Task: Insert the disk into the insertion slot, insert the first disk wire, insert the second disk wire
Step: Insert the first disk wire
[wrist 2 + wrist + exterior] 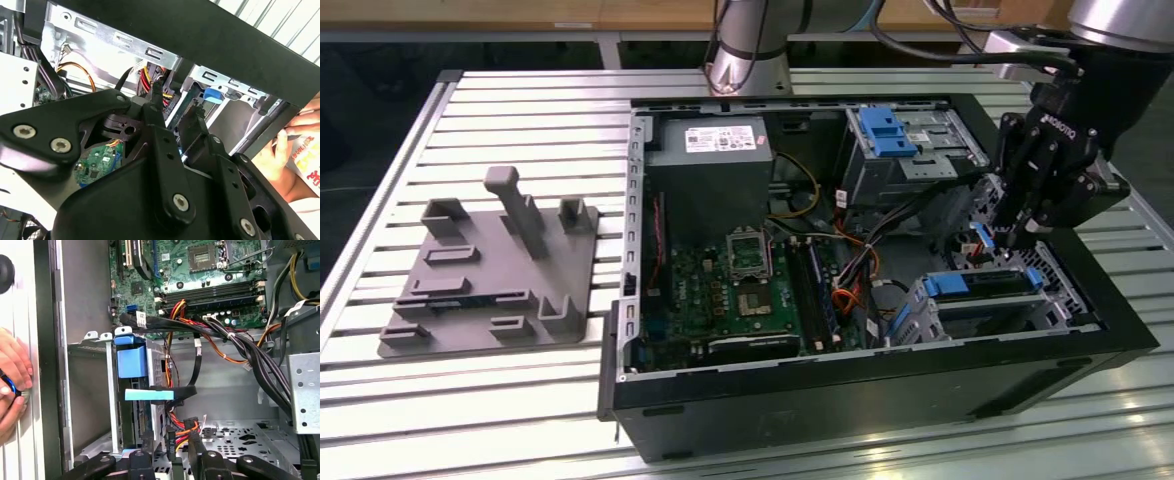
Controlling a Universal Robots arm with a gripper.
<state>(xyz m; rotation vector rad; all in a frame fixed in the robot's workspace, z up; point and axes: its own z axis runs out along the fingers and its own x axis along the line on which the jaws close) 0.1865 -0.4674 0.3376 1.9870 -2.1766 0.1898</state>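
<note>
The disk (983, 284), in its bright blue carrier (131, 360), sits inside the insertion slot (937, 318), a small grey metal cage at the case's near corner on the exterior view's right. My gripper (1009, 240) hangs over the disk's inner end. In the first wrist view its fingers (146, 440) stand apart on either side of a black connector (171, 439) with red, orange and yellow wires. A flat black cable with a light blue tab (150, 395) lies across the cage beside the disk. In the second wrist view the gripper (176, 102) points down at the cage edge.
A taller bay with a blue latch (894, 135), a grey power supply (720, 140) and the green motherboard (740, 290) share the case. A thick black wire bundle (240, 345) crosses above the cage. A person's hand (12, 380) rests outside the case wall. A grey fixture (494, 270) lies on the table.
</note>
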